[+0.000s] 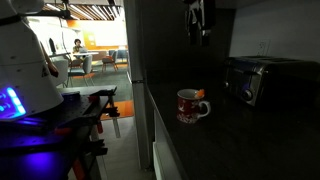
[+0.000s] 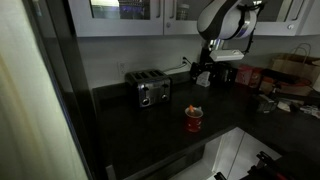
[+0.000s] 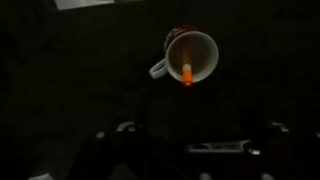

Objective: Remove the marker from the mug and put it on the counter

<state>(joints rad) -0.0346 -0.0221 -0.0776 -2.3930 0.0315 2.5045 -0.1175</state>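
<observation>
The gripper (image 1: pixel 200 36) hangs high above the counter (image 1: pixel 265 140), jaws spread and empty. One mug (image 3: pixel 190 55) stands near the front edge with one marker (image 3: pixel 188 70) inside it, and one toaster (image 2: pixel 152 90) sits by the back edge. By the look of it, grasp, lift and set-down all remain.

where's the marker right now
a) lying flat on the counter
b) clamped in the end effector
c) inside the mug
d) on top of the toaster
C: in the wrist view the orange marker sits inside the mug, leaning against its wall, while the end effector hangs above the mug, apart from it and holding nothing.
</observation>
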